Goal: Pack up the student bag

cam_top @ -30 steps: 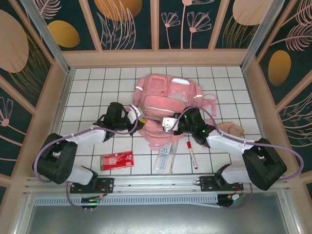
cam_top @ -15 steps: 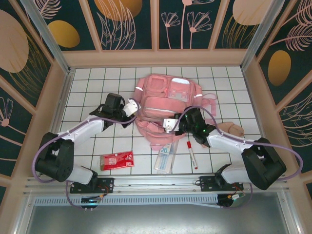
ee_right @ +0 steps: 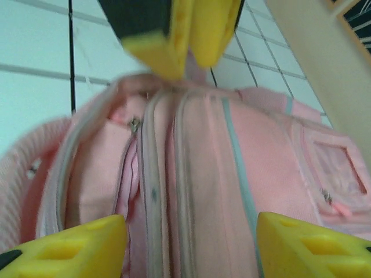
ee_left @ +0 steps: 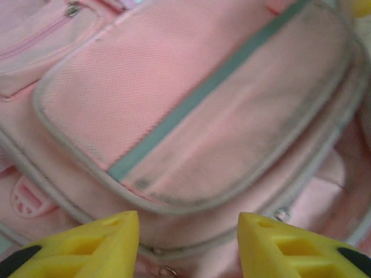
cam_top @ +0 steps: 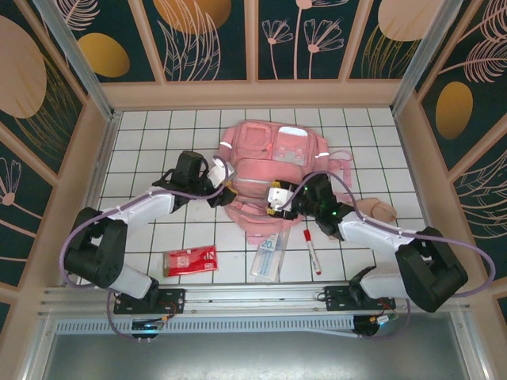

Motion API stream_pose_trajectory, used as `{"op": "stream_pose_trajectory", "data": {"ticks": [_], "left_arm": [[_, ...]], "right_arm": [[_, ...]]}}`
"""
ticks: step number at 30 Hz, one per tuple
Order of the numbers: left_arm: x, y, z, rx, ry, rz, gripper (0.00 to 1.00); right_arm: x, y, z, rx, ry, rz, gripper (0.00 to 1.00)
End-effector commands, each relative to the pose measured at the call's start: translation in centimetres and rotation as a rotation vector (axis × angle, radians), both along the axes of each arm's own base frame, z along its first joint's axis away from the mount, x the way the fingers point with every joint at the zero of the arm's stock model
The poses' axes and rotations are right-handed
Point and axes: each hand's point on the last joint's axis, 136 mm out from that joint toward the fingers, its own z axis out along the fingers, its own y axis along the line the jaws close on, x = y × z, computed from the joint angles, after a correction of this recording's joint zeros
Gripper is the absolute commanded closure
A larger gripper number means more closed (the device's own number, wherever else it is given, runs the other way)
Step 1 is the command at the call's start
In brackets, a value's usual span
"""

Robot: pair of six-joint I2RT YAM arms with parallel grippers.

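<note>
While the large soft pink fabric backpack (cam_top: 257, 150) lies flat in the middle of the white tiled table (cam_top: 142, 150), both arms reach in over its near half from either side. The left gripper (cam_top: 225, 190) is at the bag's left edge. In the left wrist view its yellow fingers (ee_left: 110, 243) stand partly apart with nothing between them, and the bag's front pocket (ee_left: 191, 116), with its grey piping and a greenish strip, lies beyond them. The right gripper (cam_top: 274, 207) hovers over the bag's lower middle. Its own camera shows its yellow fingertips (ee_right: 64, 246) spread wide and empty, and between them lie the bag's parallel zip lines (ee_right: 153, 191). Beyond the bag in that view are the other gripper's yellow fingers (ee_right: 179, 35).

Near the arm bases, a flat red packet (cam_top: 190, 260) lies well left of the bag. A clear flat strip printed with blue numerals (cam_top: 268, 255) touches the bag's near edge, with a red marker pen (cam_top: 311, 251) just beside it. A small beige-pink pouch (cam_top: 379, 210) sits by the right arm.
</note>
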Motion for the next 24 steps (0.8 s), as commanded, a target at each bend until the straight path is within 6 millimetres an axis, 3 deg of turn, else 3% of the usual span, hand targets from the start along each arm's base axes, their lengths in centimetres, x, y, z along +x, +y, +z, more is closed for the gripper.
{"op": "stream_pose_trajectory", "data": {"ticks": [1, 2, 4, 6, 8, 10, 14, 17, 21, 24], "left_arm": [[6.3, 3.1, 0.2, -0.049, 0.125, 0.426, 0.48], [8.2, 3.7, 0.7, -0.082, 0.193, 0.523, 0.46], [9.9, 4.6, -1.2, -0.093, 0.362, 0.672, 0.46], [10.7, 4.7, -3.3, -0.062, 0.489, 0.755, 0.44], [10.9, 3.7, -5.0, -0.067, 0.589, 0.749, 0.45], [10.9, 2.7, -6.4, -0.079, 0.641, 0.729, 0.46], [10.1, 0.6, -8.3, -0.049, 0.649, 0.631, 0.48], [8.3, -0.3, -9.0, -0.025, 0.627, 0.559, 0.49], [4.9, -0.7, -9.8, 0.011, 0.642, 0.495, 0.53], [1.6, -2.0, -10.4, 0.023, 0.678, 0.435, 0.55]], "right_arm": [[-1.4, 1.6, 3.7, 0.176, 0.134, 0.021, 0.38], [-0.9, 1.4, 4.5, 0.236, 0.146, -0.032, 0.37], [1.4, 0.0, 6.7, 0.421, 0.178, -0.242, 0.37], [4.9, -3.6, 7.8, 0.672, 0.298, -0.620, 0.37], [7.3, -8.2, 5.2, 0.852, 0.536, -1.053, 0.37], [7.2, -10.5, 0.9, 0.833, 0.768, -1.295, 0.35], [6.8, -8.7, -4.3, 0.688, 1.068, -1.205, 0.42], [8.2, -8.6, -6.8, 0.610, 1.114, -1.155, 0.52], [10.9, -8.4, -8.9, 0.509, 1.112, -1.096, 0.63], [13.4, -8.0, -8.8, 0.499, 1.096, -1.026, 0.73]]}}
